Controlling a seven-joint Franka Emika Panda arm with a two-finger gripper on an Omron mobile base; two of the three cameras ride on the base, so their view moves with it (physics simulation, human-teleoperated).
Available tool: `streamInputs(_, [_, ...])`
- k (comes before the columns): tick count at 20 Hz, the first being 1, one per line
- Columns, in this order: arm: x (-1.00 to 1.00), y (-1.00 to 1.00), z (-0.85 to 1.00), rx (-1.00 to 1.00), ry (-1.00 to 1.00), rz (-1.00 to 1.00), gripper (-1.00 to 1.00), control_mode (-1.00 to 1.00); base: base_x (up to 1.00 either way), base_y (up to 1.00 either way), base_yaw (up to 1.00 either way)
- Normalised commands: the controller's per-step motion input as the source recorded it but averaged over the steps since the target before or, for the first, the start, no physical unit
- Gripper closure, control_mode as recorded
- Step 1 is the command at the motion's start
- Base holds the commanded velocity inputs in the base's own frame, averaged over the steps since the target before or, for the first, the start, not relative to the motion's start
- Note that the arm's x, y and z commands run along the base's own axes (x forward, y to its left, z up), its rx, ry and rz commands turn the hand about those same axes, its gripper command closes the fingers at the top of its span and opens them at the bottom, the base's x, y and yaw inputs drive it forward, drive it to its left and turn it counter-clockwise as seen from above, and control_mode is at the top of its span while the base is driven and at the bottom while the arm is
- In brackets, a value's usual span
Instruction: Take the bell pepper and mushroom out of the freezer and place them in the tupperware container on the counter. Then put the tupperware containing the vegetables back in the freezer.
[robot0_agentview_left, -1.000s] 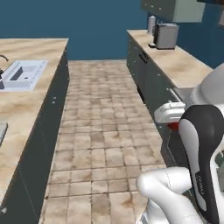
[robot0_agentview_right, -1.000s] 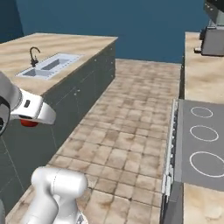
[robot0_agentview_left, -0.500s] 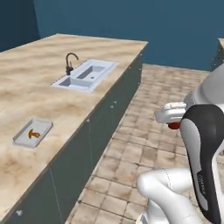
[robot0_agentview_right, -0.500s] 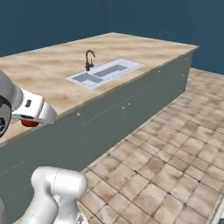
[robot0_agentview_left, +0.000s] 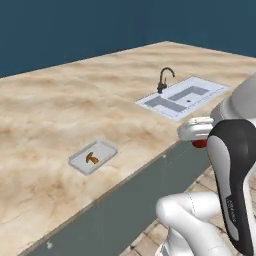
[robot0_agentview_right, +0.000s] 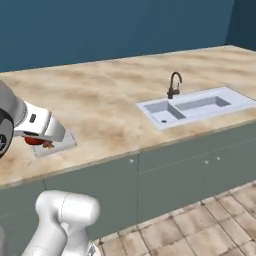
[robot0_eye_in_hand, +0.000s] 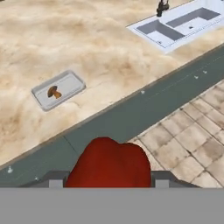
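Observation:
My gripper (robot0_eye_in_hand: 107, 183) is shut on the glossy red bell pepper (robot0_eye_in_hand: 109, 162), which bulges up between the two dark fingertips. The arm holds the bell pepper (robot0_agentview_left: 200, 144) out over the floor, in front of the counter's (robot0_agentview_left: 60, 110) edge. The tupperware container (robot0_agentview_left: 93, 156), a shallow grey tray, lies on the marbled top near that edge. The tan-orange mushroom (robot0_agentview_left: 91, 158) lies inside it. In the hand view the tupperware container (robot0_eye_in_hand: 70, 83) and mushroom (robot0_eye_in_hand: 54, 92) sit up and to the left. From the right base the gripper (robot0_agentview_right: 35, 140) overlaps the tupperware container (robot0_agentview_right: 59, 146). The freezer is out of view.
A white sink (robot0_agentview_left: 182, 97) with a dark faucet (robot0_agentview_left: 165, 80) is set into the counter to the right of the tray. Grey-green drawer fronts (robot0_agentview_right: 170, 180) with small knobs run below the top. Tiled floor (robot0_eye_in_hand: 188, 144) lies in front.
The whole picture has swung as the base turned: the aisle gave way to the sink counter, which now stands closer ahead. The bell pepper stays in the gripper.

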Motion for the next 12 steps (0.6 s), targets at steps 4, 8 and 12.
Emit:
streamInputs(4, [0.00, 0.00, 0.00, 0.00, 0.00, 0.00, 1.00, 1.00, 0.92, 0.00, 0.67])
streamInputs(8, [0.00, 0.00, 0.00, 0.00, 0.00, 0.00, 1.00, 1.00, 0.28, -0.08, 0.73])
streamInputs(12, [0.00, 0.00, 0.00, 0.00, 0.00, 0.00, 1.00, 1.00, 0.00, -0.28, 0.74])
